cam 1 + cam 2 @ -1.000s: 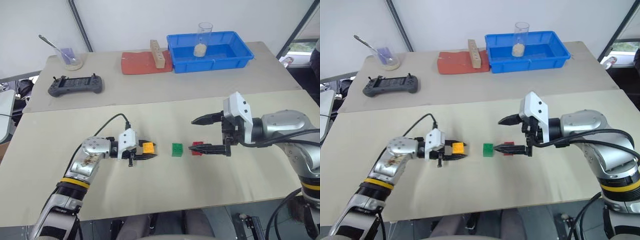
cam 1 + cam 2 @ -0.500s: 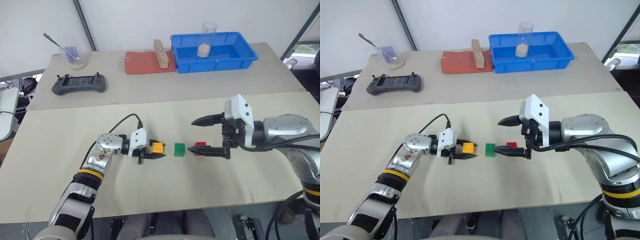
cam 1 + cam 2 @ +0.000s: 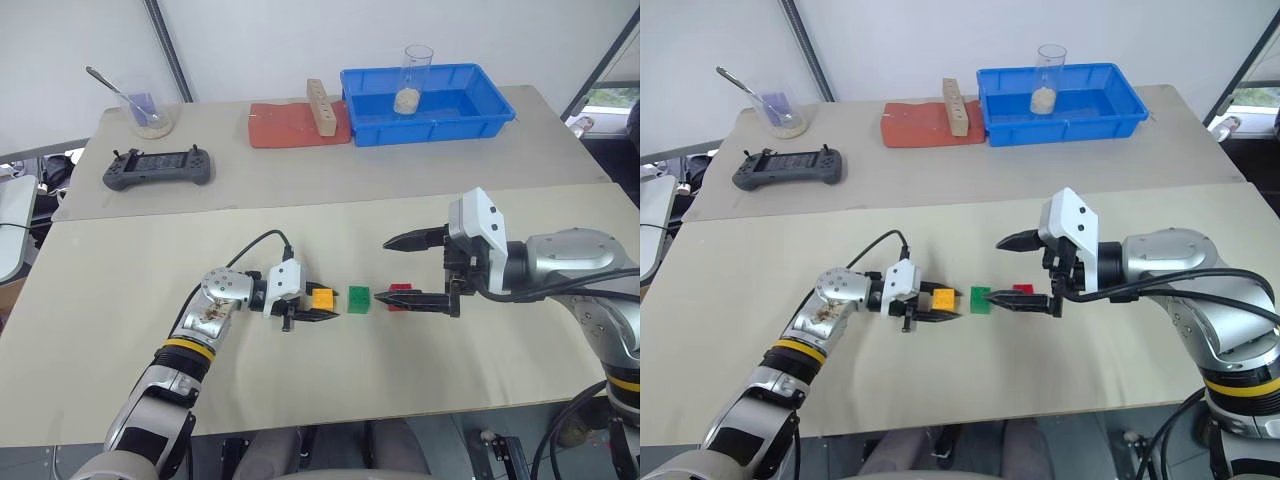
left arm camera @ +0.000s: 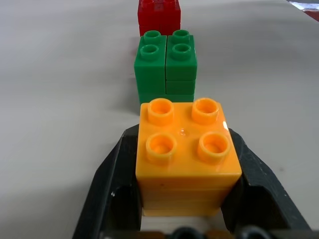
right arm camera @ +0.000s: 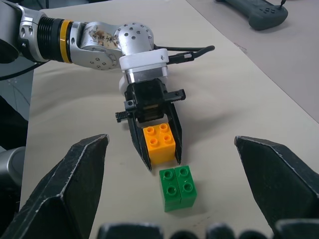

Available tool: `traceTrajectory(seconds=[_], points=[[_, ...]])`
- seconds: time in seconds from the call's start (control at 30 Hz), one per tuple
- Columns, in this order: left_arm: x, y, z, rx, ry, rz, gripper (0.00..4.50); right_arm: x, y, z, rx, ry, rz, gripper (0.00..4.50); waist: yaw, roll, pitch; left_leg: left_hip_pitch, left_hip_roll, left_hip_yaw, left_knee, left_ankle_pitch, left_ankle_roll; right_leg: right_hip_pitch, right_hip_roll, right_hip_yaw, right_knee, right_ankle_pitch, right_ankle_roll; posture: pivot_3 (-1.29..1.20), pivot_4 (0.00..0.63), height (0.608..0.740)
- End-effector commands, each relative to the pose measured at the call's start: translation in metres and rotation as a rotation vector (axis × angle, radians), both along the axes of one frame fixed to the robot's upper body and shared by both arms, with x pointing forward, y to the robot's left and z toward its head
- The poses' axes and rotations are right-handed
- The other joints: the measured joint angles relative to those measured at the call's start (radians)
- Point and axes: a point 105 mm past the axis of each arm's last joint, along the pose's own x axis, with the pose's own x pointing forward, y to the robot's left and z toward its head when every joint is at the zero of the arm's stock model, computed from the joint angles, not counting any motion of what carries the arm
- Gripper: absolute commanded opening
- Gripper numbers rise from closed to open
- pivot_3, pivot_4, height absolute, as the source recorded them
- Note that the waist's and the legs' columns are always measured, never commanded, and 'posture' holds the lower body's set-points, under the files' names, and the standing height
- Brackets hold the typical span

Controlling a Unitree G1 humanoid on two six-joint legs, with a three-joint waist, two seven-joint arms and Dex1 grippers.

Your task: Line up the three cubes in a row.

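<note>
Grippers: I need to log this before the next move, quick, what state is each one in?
Left gripper: around the orange-yellow studded plastic cube; grip cannot be told.
Right gripper: open, holding nothing.

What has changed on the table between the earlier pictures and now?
The left gripper carried the orange cube toward the green cube; it now sits just beside it, with a small gap. The fingers now flank the orange cube slightly apart, so the grip seems to be loosening. The green cube, the red cube and the open right gripper stayed as they were.
</note>
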Motion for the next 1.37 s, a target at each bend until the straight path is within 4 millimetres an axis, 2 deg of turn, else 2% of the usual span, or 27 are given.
traceTrajectory(seconds=[0.03, 0.1, 0.2, 0.33, 0.43, 0.6, 0.77, 0.93, 1.37], points=[[0.002, 0.002, 0.002, 0.011, -0.009, -0.008, 3.80, -0.002, -0.001, 0.010, 0.005, -0.043, 0.006, 4.50, 0.000, 0.000, 0.000, 0.000, 0.000, 0.000, 0.000, 0.000, 0.000, 0.000, 0.000, 0.000, 0.000, 0.000, 0.000, 0.00, 0.150, 0.740], [0.001, 0.004, 0.004, 0.011, -0.012, -0.009, 4.46, -0.002, -0.001, 0.009, 0.006, -0.041, 0.006, 4.50, 0.000, 0.000, 0.000, 0.000, 0.000, 0.000, 0.000, 0.000, 0.000, 0.000, 0.000, 0.000, 0.000, 0.000, 0.000, 0.00, 0.150, 0.740], [-0.001, 0.009, 0.006, 0.016, -0.022, -0.002, 4.46, -0.001, -0.005, 0.006, 0.003, -0.032, 0.000, 4.50, -0.001, 0.000, 0.000, 0.000, 0.000, 0.000, 0.000, 0.000, 0.000, 0.000, 0.000, 0.000, 0.000, 0.000, 0.000, 0.00, 0.150, 0.740], [-0.003, 0.029, 0.015, 0.021, -0.036, 0.054, 4.46, 0.006, -0.021, -0.001, -0.022, -0.023, -0.047, 4.50, -0.003, 0.000, 0.000, 0.000, 0.000, 0.000, 0.000, 0.000, -0.001, 0.000, 0.000, 0.000, 0.000, 0.000, 0.000, 0.00, 0.150, 0.740], [-0.009, 0.057, 0.038, 0.013, -0.096, 0.129, 4.46, 0.009, -0.035, -0.003, -0.035, -0.025, -0.097, 4.50, -0.010, 0.000, 0.000, 0.000, 0.000, 0.000, 0.000, 0.000, -0.001, -0.001, 0.000, 0.001, 0.001, 0.000, 0.000, 0.00, 0.150, 0.740], [-0.017, 0.097, 0.087, 0.055, -0.162, 0.294, 4.46, 0.009, -0.059, -0.006, -0.055, -0.019, -0.164, 4.50, -0.006, 0.000, 0.000, 0.000, 0.001, 0.000, -0.001, 0.000, 0.000, -0.001, 0.004, 0.001, 0.000, 0.000, 0.000, 0.00, 0.150, 0.740], [-0.009, 0.132, 0.110, 0.135, -0.205, 0.470, 4.46, 0.014, -0.078, -0.008, -0.059, -0.024, -0.225, 4.50, 0.001, 0.000, 0.000, 0.002, 0.001, 0.000, -0.001, -0.001, 0.001, 0.000, 0.004, 0.001, 0.000, 0.000, 0.000, 0.00, 0.150, 0.740], [-0.001, 0.140, 0.116, 0.144, -0.224, 0.519, 4.46, 0.015, -0.078, -0.010, -0.056, -0.023, -0.227, 4.50, 0.001, 0.000, 0.000, 0.002, 0.001, 0.000, -0.001, -0.001, 0.001, 0.000, 0.004, 0.001, 0.000, 0.000, 0.000, 0.00, 0.150, 0.740], [0.005, 0.132, 0.119, 0.129, -0.247, 0.494, 4.46, 0.015, -0.078, -0.009, -0.056, -0.028, -0.246, 4.50, 0.000, 0.000, 0.000, 0.002, 0.001, 0.001, -0.001, -0.001, 0.001, 0.000, 0.004, 0.001, 0.000, 0.000, 0.000, 0.00, 0.150, 0.740]])
